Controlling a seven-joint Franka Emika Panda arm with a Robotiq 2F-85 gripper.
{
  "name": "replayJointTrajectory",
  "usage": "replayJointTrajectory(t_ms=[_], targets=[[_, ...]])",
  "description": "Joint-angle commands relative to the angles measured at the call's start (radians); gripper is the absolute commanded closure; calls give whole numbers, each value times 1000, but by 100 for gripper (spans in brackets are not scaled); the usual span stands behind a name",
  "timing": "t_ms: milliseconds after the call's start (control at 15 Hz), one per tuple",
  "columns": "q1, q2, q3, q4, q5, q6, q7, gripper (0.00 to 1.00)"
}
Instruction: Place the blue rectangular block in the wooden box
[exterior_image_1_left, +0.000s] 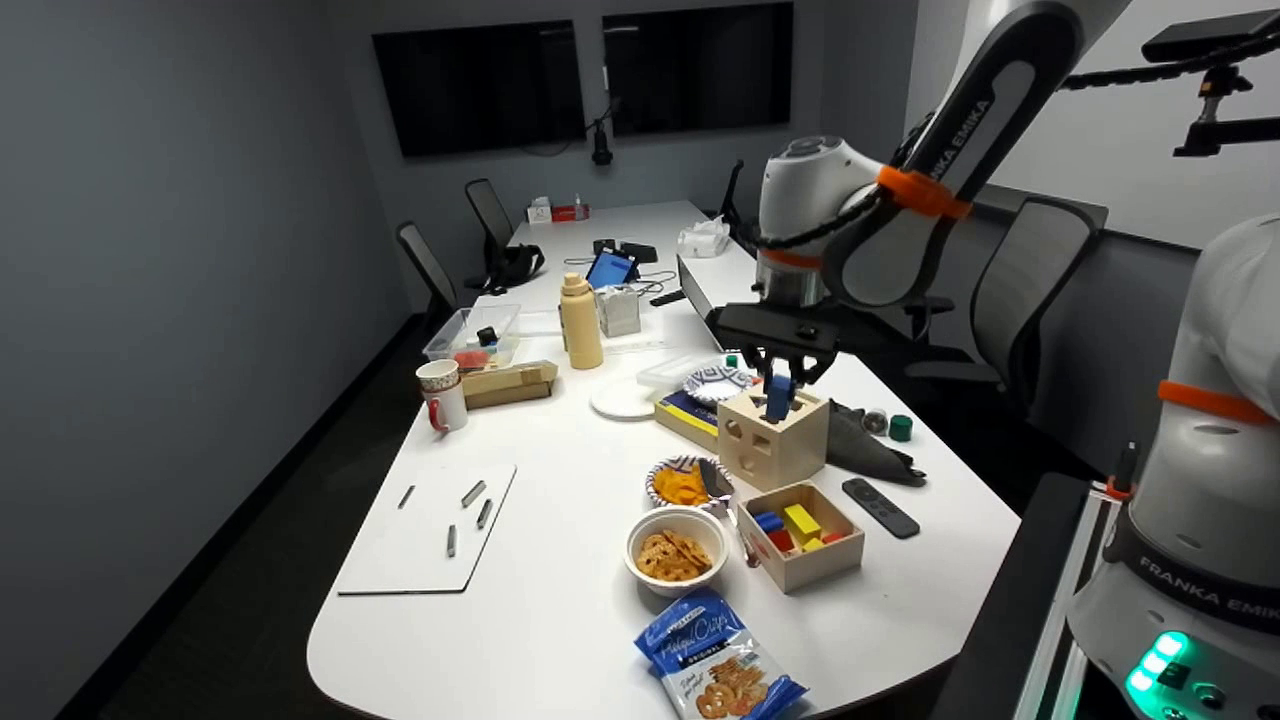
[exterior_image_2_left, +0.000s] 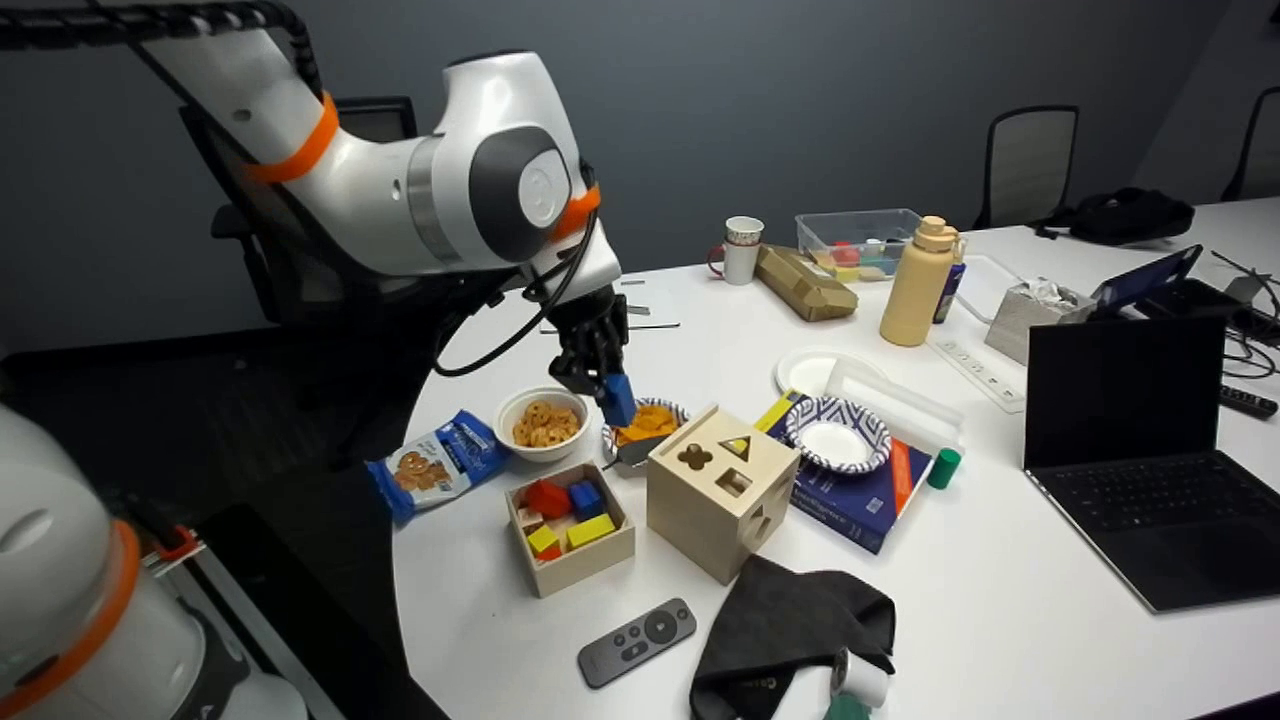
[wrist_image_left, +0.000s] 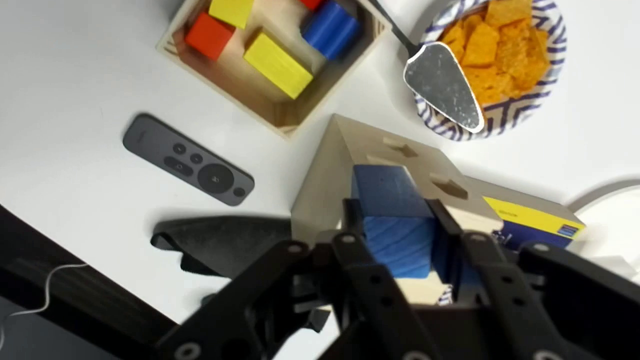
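Bag of pretzel crisps (exterior_image_2_left: 437, 467) lying farthest left on the table (exterior_image_2_left: 500, 640), in an exterior view; bowl of pretzel crisps (exterior_image_2_left: 545, 454) standing just beside it. Next along, wooden tray (exterior_image_2_left: 590, 568), coloured blocks (exterior_image_2_left: 590, 531) lying in it.

Blue rectangular block (exterior_image_2_left: 619, 402) being held in the air by the gripper (wrist_image_left: 393, 212): fingers (wrist_image_left: 446, 220) standing apart only by the block's width, a side being pressed by each. In an exterior view the block is showing left of the wooden shape-sorter box (exterior_image_2_left: 695, 520), before the bowl of orange chips (wrist_image_left: 525, 109); in the wrist view part of the box is being covered by it. Height over the box cannot be told. Were grip to be lost, the block could be dropped beside the wooden tray or onto the box.

Farther right, the box is standing with holes cut in its top face; block not yet in it. Jamming is being judged the main risk: the block is leaning slightly in an exterior view, and by any tilt or twist it could be caught on a hole's rim. By harder pressing it could be skewed in the fingers, or the box, no clamp being seen, pushed against the dark blue book (exterior_image_2_left: 845, 505) beside it.
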Motion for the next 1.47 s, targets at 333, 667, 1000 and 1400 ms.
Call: replayJointTrajectory(t_ms=[333,667,1000,1400], targets=[[-107,-33,-130,83,385,-49,-604,91],[-261,90,32,172,491,-109,-646,91],[-317,208,87,263,388,-137,-540,91],[-295,304,66,317,395,-118,-490,91]])
